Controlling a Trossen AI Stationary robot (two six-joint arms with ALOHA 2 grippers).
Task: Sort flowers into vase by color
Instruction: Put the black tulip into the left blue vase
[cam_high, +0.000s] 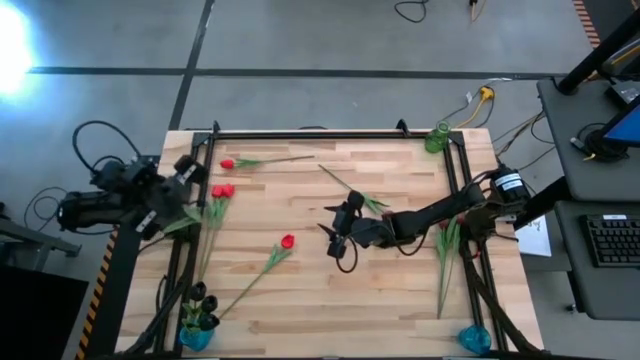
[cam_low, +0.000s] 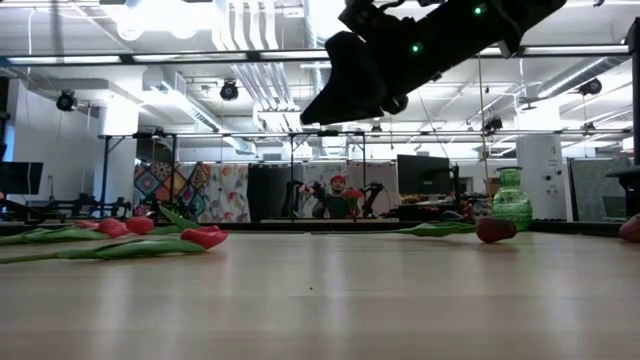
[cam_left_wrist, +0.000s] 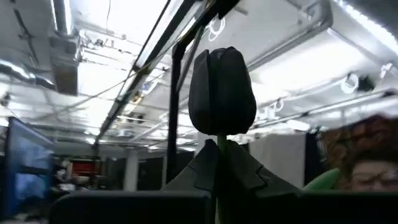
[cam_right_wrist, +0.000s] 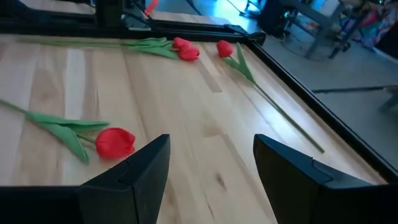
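- The long-stemmed red tulip-like flowers are mostly loose on the pale wooden worktop (cam_high: 300, 300): one red flower (cam_high: 288, 241) lies near the middle, a pair of red flowers (cam_high: 222, 190) by the left edge, and a single red flower (cam_high: 228, 163) at the far left.
- More green stems (cam_high: 445, 250) lie along the right edge; their heads cannot be made out.
- A near-black tulip head (cam_left_wrist: 221, 91) stands upright between the left claw's fingers in the left wrist view, so that claw (cam_high: 185, 190) is closed on a dark flower at the worktop's left edge.
- The right claw (cam_high: 340, 238) hangs above the middle of the worktop, jaws wide and empty, with the middle red flower just ahead of it.
- The blue vase (cam_high: 196, 337) at the near left corner already has several dark flowers (cam_high: 203, 300) in it.
- The blue vase at the near right corner (cam_high: 473, 339) and the green glass vase (cam_high: 438, 138) at the far right corner appear to hold nothing.
- By my judgement the sorting is at an early stage: some dark flowers are placed, and every red one remains.
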